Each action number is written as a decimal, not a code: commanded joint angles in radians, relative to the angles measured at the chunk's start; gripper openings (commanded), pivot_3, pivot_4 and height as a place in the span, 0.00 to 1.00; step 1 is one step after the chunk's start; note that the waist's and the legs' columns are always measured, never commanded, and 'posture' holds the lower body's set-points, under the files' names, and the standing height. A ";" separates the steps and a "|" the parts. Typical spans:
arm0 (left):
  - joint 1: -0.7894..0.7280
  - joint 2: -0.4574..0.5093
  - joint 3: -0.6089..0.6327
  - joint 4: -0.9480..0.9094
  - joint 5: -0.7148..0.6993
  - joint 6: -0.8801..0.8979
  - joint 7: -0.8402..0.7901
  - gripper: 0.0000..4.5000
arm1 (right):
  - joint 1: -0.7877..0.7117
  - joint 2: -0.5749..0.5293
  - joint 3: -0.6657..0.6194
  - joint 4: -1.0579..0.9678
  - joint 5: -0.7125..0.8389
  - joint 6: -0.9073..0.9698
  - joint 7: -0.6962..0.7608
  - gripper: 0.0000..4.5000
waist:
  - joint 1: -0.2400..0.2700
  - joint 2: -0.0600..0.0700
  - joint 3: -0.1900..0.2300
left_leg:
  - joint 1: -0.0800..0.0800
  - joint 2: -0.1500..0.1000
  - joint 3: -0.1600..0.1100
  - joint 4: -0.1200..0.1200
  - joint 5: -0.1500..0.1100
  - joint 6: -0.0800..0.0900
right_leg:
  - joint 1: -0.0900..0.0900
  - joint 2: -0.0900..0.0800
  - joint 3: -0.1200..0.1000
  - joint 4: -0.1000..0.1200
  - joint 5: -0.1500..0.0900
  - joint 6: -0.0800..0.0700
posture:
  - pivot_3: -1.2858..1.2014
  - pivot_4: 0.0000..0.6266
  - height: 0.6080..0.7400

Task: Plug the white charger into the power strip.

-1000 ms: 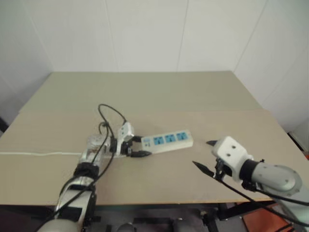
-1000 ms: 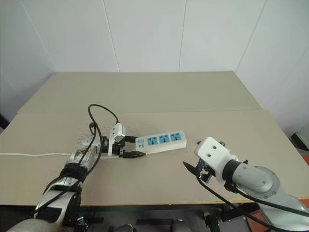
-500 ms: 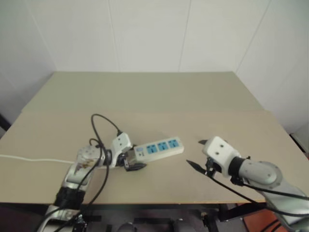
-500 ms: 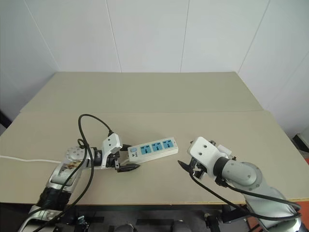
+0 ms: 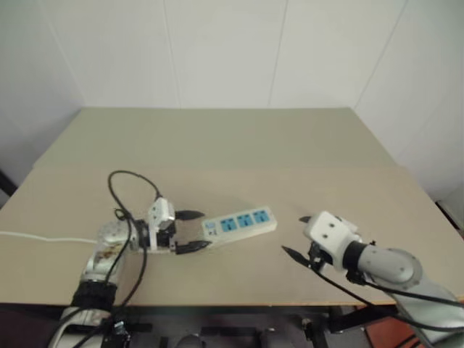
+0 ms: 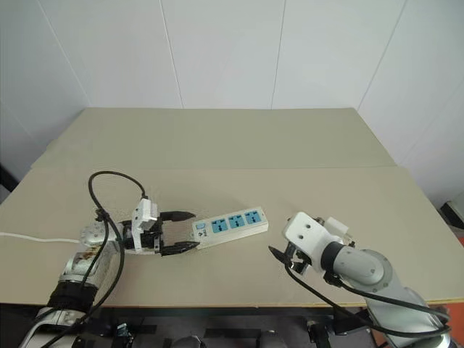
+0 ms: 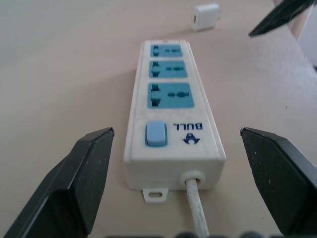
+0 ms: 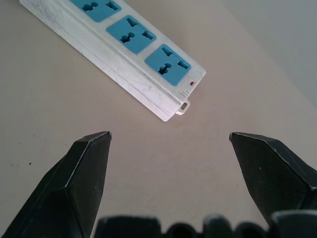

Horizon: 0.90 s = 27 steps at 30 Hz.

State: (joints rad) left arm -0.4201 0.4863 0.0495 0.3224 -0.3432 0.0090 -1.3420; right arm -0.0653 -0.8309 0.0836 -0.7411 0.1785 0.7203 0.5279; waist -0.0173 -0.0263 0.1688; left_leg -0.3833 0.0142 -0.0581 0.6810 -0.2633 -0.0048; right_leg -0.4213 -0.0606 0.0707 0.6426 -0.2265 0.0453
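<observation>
The power strip lies flat on the table, toward the front edge and near its middle. The charger sits beyond the strip's far end. The left gripper is wide and empty at the switch end. The right gripper is also wide and empty. I think the right one should go to the charger and grasp its sides, prongs kept free.

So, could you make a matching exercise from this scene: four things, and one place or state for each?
1 long flat white plastic power strip
2 small white plastic cube charger
3 left gripper
4 right gripper

a open, over bare table
b three blue outlets empty
c open, flanking the switch end
d lying beyond the strip's far end

Pairs: 1-b; 2-d; 3-c; 4-a
</observation>
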 commanded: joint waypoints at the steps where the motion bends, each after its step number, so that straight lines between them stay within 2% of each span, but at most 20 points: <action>1: -0.034 -0.002 0.052 0.060 -0.089 -0.040 -0.074 0.99 | -0.001 0.004 -0.025 -0.034 -0.021 -0.026 -0.001 1.00 | 0.000 0.000 0.000 | 0.000 0.000 0.000 0.000 0.000 0.000 | 0.000 0.000 0.000 0.000 0.000 0.000 | 0.52 0.24 1.00; 10: -0.093 -0.057 0.073 0.316 -0.101 -0.194 -0.180 0.99 | -0.011 0.004 -0.021 -0.024 -0.032 -0.030 0.006 1.00 | 0.000 0.000 0.000 | 0.000 0.000 0.000 0.000 0.000 0.000 | 0.000 0.000 0.000 0.000 0.000 0.000 | 0.52 0.24 1.00; 17: -0.138 -0.079 0.051 0.504 -0.027 -0.357 -0.199 0.99 | -0.007 0.003 -0.018 -0.037 -0.043 -0.017 0.005 1.00 | 0.000 0.000 0.000 | 0.000 0.000 0.000 0.000 0.000 0.000 | 0.000 0.000 0.000 0.000 0.000 0.000 | 0.52 0.24 1.00; 27: -0.186 -0.118 0.052 0.613 -0.009 -0.414 -0.228 0.99 | 0.013 0.009 -0.015 -0.057 -0.056 -0.005 0.006 1.00 | 0.003 0.002 -0.002 | 0.001 0.000 0.000 0.000 0.000 0.000 | 0.002 0.000 0.000 0.000 0.000 0.000 | 0.52 0.24 1.00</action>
State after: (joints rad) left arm -0.5963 0.3817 0.1011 0.9209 -0.3551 -0.3942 -1.5613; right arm -0.0528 -0.8248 0.0845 -0.7580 0.1374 0.7201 0.5356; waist -0.0143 -0.0246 0.1666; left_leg -0.3819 0.0137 -0.0583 0.6809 -0.2633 -0.0047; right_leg -0.4195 -0.0606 0.0707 0.6424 -0.2265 0.0454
